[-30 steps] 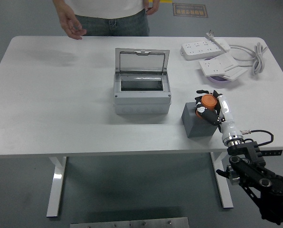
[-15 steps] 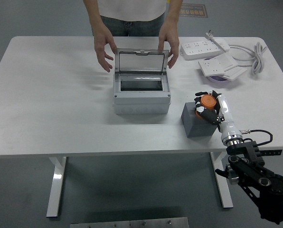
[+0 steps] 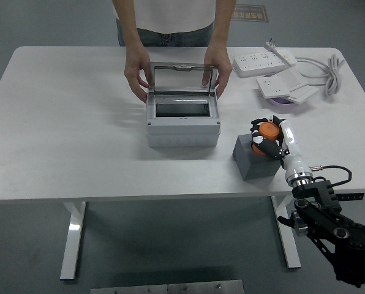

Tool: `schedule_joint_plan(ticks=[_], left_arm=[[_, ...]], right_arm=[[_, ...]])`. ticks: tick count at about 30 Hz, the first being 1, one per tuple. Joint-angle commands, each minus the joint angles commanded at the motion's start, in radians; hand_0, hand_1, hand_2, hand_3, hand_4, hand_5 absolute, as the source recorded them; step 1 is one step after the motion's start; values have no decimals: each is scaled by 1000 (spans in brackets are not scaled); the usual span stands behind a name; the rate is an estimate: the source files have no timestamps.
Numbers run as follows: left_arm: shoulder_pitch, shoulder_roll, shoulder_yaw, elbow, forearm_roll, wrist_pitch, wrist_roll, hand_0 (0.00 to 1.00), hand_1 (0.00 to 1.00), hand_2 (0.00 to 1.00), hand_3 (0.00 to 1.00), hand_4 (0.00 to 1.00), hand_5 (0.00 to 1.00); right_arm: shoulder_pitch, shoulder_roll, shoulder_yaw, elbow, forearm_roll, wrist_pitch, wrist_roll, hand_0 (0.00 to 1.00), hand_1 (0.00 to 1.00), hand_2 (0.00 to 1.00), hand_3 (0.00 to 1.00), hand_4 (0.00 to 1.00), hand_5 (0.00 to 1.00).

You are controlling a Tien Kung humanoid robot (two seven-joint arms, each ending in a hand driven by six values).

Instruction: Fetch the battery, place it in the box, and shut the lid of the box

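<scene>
An orange battery stands on a dark grey block right of centre. My right hand is curled around the battery, fingers closed on its sides. The grey box sits mid-table with its clear lid raised upright. A person at the far side holds the box with both hands, one on each side of the lid. My left arm is out of view.
Two white power strips and a coiled white cable lie at the back right, with a purple-rimmed object under one strip. The table's near edge runs just in front of the block.
The person stepped to the box, brought both hands in and took hold of its sides by the lid. My right hand stays on the battery, barely shifted.
</scene>
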Motion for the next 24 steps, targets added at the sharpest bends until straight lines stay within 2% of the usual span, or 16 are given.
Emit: schedule_joint_plan(ticks=[7, 8, 14, 24], left_arm=[[1, 0, -2, -1, 5, 0, 0, 568, 711, 588, 534, 521, 2], [1, 0, -3, -1, 6, 0, 0, 569, 715, 604, 535, 514, 2], [1, 1, -4, -1, 9, 1, 0, 569, 717, 609, 536, 506, 2], [4, 2, -7, -3, 13, 3, 1, 569, 719, 610, 536, 502, 3]], right_arm=[[6, -3, 0, 4, -1, -4, -5, 194, 229, 352, 364, 44, 2], [8, -4, 0, 3, 0, -4, -5, 150, 224, 352, 362, 33, 2], [17, -9, -1, 2, 0, -6, -6, 145, 225, 358, 362, 38, 2], [59, -32, 13, 32, -92, -19, -49, 150, 227, 359, 357, 30, 2]])
